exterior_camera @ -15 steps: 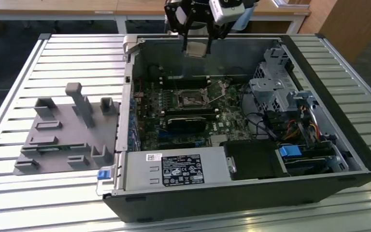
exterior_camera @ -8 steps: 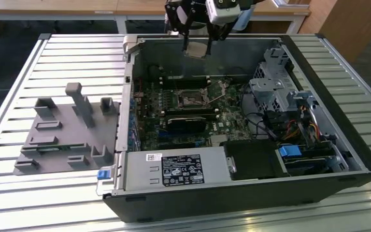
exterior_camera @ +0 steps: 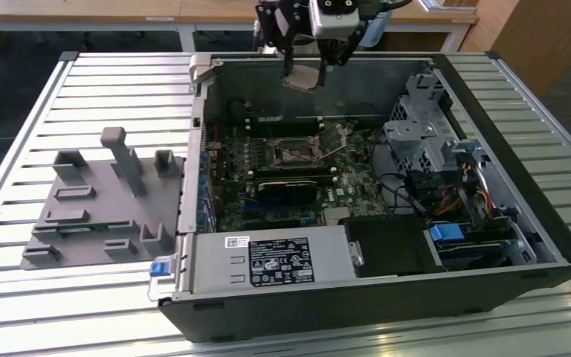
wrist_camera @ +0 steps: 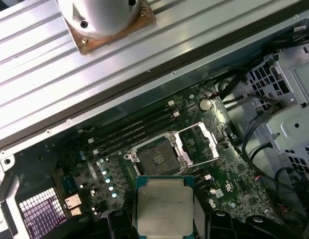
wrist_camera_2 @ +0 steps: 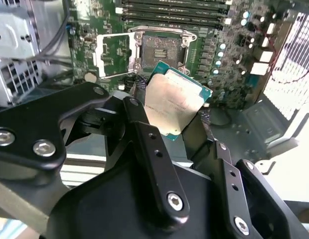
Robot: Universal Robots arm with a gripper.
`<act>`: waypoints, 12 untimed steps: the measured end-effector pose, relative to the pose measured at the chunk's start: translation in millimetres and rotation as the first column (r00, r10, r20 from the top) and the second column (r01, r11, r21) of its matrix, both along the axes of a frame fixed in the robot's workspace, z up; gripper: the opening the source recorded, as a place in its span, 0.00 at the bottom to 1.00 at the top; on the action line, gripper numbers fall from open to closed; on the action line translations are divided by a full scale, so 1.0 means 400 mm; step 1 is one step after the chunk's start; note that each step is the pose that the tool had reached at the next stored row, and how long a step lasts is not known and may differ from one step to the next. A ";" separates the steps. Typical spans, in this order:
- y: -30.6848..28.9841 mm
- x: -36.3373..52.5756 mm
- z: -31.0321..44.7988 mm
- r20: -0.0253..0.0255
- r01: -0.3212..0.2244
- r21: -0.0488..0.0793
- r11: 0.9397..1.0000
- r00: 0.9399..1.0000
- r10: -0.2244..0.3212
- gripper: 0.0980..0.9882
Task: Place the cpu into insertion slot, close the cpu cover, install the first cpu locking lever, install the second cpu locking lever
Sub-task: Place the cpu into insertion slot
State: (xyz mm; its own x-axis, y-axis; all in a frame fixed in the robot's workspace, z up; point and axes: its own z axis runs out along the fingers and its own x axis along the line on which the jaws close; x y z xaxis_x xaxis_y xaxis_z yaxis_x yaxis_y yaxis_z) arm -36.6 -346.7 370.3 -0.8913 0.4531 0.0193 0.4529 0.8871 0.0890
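At nine o'clock in the exterior view, a grey moulded fixture (exterior_camera: 102,197) is lying on the slatted metal table (exterior_camera: 27,104). Toward three o'clock from it, the open computer case (exterior_camera: 385,305) is resting on its side, with the motherboard (exterior_camera: 265,190) facing up.

Near the middle of that view the insertion slot (exterior_camera: 293,153) is sitting bare. In both wrist views its square contact field (wrist_camera_2: 162,47) (wrist_camera: 157,159) is showing uncovered. The cpu cover (wrist_camera_2: 112,50) (wrist_camera: 199,144) is standing swung open, lying just beside the slot along one edge. The long memory slots (wrist_camera: 134,129) are running along another side of it.

At twelve o'clock from the slot in the exterior view, the gripper (exterior_camera: 308,68) is hanging over the far wall of the case. It is carrying the cpu (exterior_camera: 302,79) in the air, well apart from the slot. In the second wrist view the two black fingers (wrist_camera_2: 144,132) are pinching the cpu (wrist_camera_2: 174,102) by opposite edges. Its dull silver top is showing, tilted, with a green rim around it. In the first wrist view the cpu (wrist_camera: 164,204) is hovering near the slot, to one side of it.

At three o'clock in the exterior view the metal drive cage (exterior_camera: 424,141) is standing inside the case. At six o'clock the power supply (exterior_camera: 271,262) is lying against the near wall.
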 end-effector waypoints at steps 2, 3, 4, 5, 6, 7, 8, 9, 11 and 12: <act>0.000 0.000 -0.001 0.000 0.033 0.000 0.999 0.999 -0.033 0.50; 0.000 0.000 -0.001 0.000 0.050 0.000 0.999 0.999 -0.050 0.50; 0.000 0.000 -0.002 0.000 0.067 0.000 0.998 0.998 -0.067 0.50; 0.000 0.000 -0.003 0.000 0.084 0.000 0.996 0.996 -0.084 0.50; 0.000 0.000 -0.003 0.000 0.101 0.000 0.995 0.995 -0.101 0.50; 0.000 0.000 -0.004 0.000 0.118 0.000 0.993 0.993 -0.118 0.50; 0.000 0.000 -0.004 0.000 0.134 0.000 0.991 0.991 -0.134 0.50; 0.000 0.000 -0.004 0.000 0.151 0.000 0.989 0.989 -0.151 0.50; 0.000 0.000 -0.005 0.000 0.183 0.000 0.983 0.983 -0.183 0.50; 0.000 0.000 -0.005 0.000 0.197 0.000 0.980 0.980 -0.197 0.50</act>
